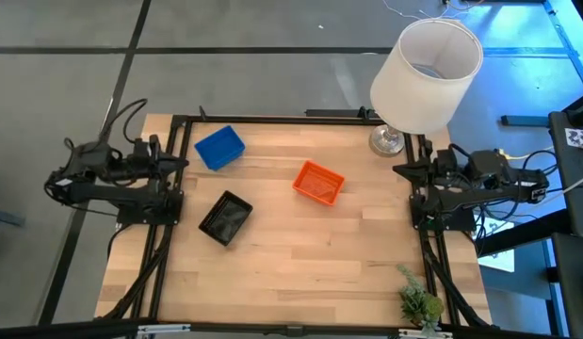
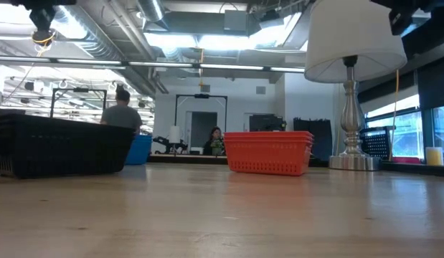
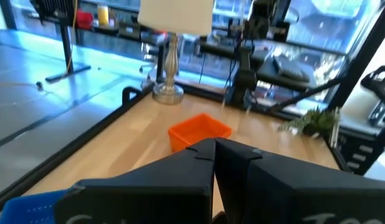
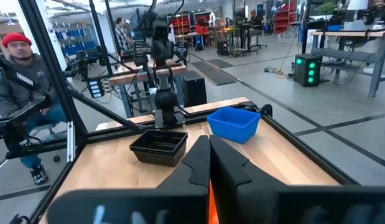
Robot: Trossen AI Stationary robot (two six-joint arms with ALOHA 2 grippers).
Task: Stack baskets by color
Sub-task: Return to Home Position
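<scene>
- While the workshop beyond is crowded with frames, benches and ceiling ducts, the wooden table carries only a few things, all apart from one another.
- A lamp stands at the back right corner. From above its white shade hides most of the metal base, and the low view and the left wrist view show the whole stem.
- The left arm is folded at the table's left edge. The left gripper has its fingers pressed together with nothing between them, as its wrist view shows.
- The right arm is folded at the right edge, just beside the lamp. The right gripper is likewise closed and empty.
- A person in a red cap sits beyond the left side, seen only from the right wrist.
- The black baskets lie left of centre, turned askew, nearest the left arm.
- The orange baskets sit mid-table. The low view shows layered rims of nested baskets, which the high view does not.
- The blue baskets sit near the back left corner.
- A small green plant stands at the front right corner.
</scene>
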